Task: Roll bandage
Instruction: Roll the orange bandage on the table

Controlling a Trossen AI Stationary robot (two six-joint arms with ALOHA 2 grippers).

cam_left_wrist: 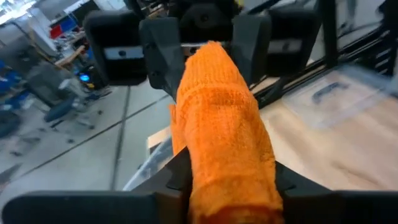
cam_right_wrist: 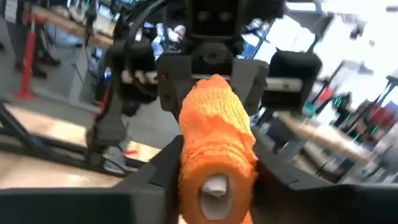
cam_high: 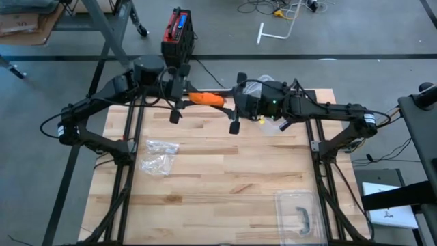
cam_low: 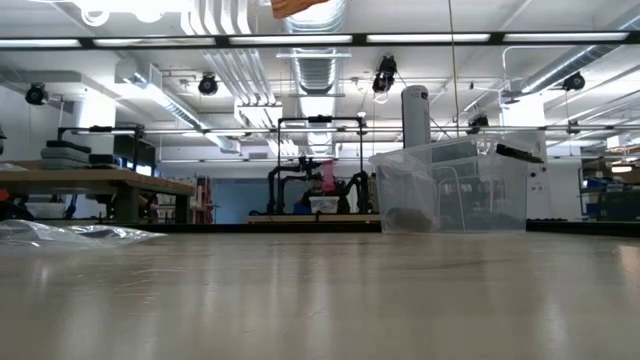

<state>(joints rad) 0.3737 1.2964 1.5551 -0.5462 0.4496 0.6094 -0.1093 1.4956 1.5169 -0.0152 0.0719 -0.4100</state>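
Observation:
An orange bandage roll [cam_high: 207, 98] hangs level high above the table's far edge, held between my two grippers, which face each other. My left gripper [cam_high: 188, 96] is shut on the end toward the table's left. My right gripper [cam_high: 231, 102] is shut on the end toward the right. In the left wrist view the roll [cam_left_wrist: 221, 118] runs from my own fingers to the other gripper. The right wrist view shows the roll's white core [cam_right_wrist: 215, 186] at the end nearest my right gripper. In the low view only a scrap of orange [cam_low: 300, 6] shows at the top edge. My left gripper pinches the roll's left end [cam_left_wrist: 199, 171] between its two fingers, one on each side. The fingers come level from the table's left and lie along the roll. The roll is lifted clear of the table. My right gripper pinches the roll's right end, the one with the white core, by its sides [cam_right_wrist: 188, 163] between its two fingers. The fingers come level from the table's right and lie along the roll. The roll stays level and clear of the table.
A crumpled clear wrapper [cam_high: 158, 156] lies left of the table's middle. A clear plastic box [cam_high: 300, 213] with a dark handle stands near the front right corner. More clear wrapping [cam_high: 272, 124] lies under my right arm. A red and black device [cam_high: 177, 31] stands on the floor beyond the table.

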